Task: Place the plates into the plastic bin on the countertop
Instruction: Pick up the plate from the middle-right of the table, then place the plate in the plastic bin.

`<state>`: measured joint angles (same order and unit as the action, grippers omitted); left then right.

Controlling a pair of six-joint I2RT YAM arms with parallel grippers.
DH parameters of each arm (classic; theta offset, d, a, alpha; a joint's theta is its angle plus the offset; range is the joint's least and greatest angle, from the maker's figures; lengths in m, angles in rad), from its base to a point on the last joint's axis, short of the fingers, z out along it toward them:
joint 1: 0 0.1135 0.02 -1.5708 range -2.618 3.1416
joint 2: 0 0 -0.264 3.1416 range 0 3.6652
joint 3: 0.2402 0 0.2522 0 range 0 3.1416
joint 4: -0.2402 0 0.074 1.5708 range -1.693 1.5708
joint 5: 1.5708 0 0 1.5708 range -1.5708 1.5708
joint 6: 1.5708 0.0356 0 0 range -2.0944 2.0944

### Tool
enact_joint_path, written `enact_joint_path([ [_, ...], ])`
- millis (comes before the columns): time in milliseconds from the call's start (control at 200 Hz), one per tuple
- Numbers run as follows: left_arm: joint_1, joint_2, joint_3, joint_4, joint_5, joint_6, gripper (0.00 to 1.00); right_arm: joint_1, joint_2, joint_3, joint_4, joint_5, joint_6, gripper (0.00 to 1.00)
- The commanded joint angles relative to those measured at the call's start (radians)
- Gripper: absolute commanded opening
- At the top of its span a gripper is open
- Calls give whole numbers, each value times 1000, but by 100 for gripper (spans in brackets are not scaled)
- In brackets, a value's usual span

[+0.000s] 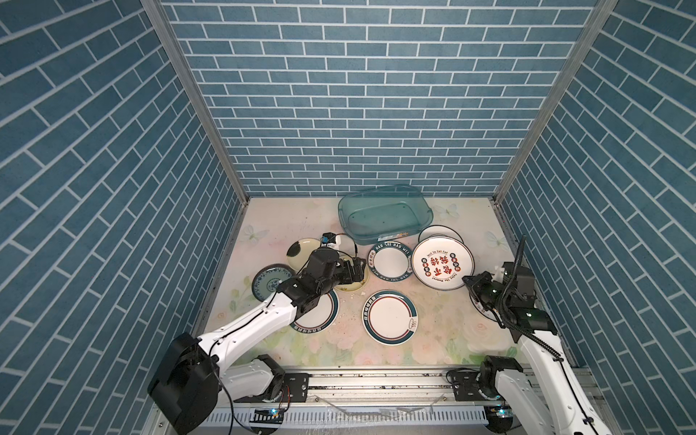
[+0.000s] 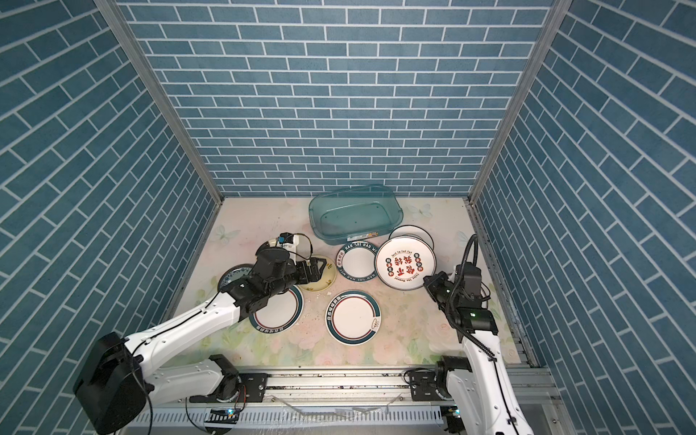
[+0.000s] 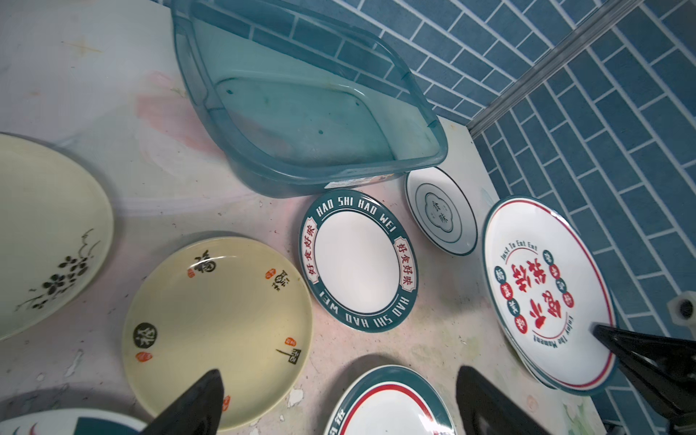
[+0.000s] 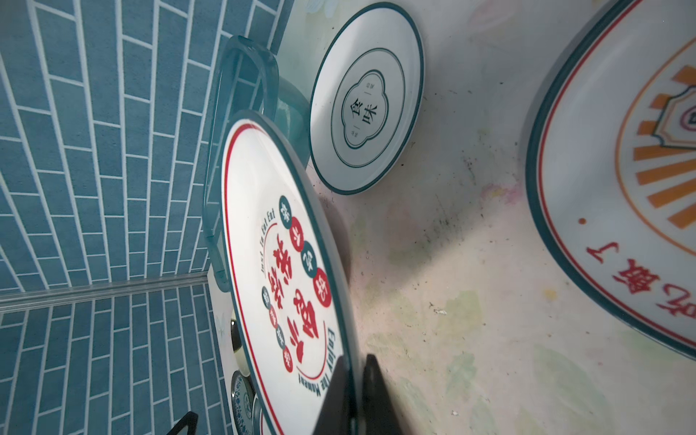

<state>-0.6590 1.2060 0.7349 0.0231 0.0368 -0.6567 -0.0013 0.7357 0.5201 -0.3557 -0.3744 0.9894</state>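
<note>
The red-lettered plate (image 4: 286, 263) looks stiff, glossy and slick, light enough for an edge pinch but apt to pivot, so its raised rim is the place to hold. The right tool (image 4: 354, 395), low and rolled sideways, is clamped on that rim, tilting the plate up from the desk (image 1: 433, 327), with the plastic bin (image 1: 346, 222) just beyond. The left tool (image 3: 339, 376) hangs wide open over the pale yellow plate (image 3: 218, 320)

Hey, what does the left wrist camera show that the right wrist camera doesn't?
Left wrist only: the HAO SHI HAO WEI plate and the pale yellow calligraphy plate. Right wrist only: the orange-rayed plate and a teal patterned plate. Both: the Enjoy The Moment plate, its rim pinched by the right gripper, the clover-emblem plate and the plastic bin.
</note>
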Motion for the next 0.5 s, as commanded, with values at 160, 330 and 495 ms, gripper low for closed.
enact_joint_path([
  [160, -5, 127, 52, 190, 210, -105, 82, 71, 49, 25, 139, -63, -8, 0],
  [330, -26, 214, 92, 252, 274, -135, 76, 135, 96, 37, 186, -37, -8, 0],
  [495, -59, 270, 138, 254, 279, -129, 71, 174, 145, 51, 240, -44, -1, 0],
])
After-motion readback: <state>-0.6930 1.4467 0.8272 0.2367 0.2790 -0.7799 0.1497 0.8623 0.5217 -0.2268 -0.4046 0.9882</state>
